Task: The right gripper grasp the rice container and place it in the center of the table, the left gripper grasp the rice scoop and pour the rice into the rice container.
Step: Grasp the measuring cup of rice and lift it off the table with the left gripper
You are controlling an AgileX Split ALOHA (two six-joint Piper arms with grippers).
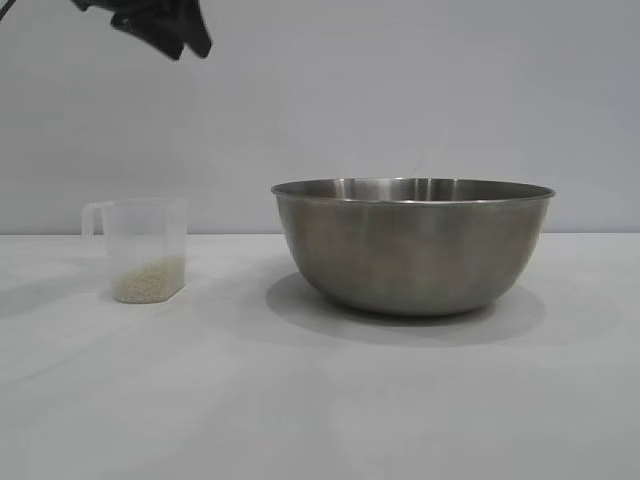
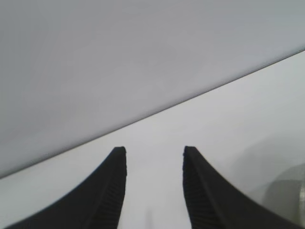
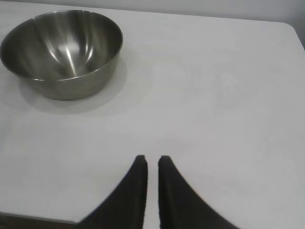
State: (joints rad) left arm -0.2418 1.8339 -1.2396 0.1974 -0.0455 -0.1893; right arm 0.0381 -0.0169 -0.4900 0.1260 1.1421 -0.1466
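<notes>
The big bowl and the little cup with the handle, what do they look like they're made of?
The bowl looks like brushed stainless steel: grey, with soft streaky reflections inside. The cup seems to be translucent whitish plastic, since the rice shows through its wall.

Each matte black gripper (image 3: 152,164) has two pointed, curved fingers.

White matte table (image 1: 330,400), flat. Resting directly on it: steel rice container (image 1: 412,245), upright, empty inside (seen in the right wrist view), and the translucent rice scoop (image 1: 147,250), upright, with a shallow layer of rice (image 1: 150,280) in it. Scoop stands below the left gripper (image 1: 160,25), well apart from the container.
</notes>
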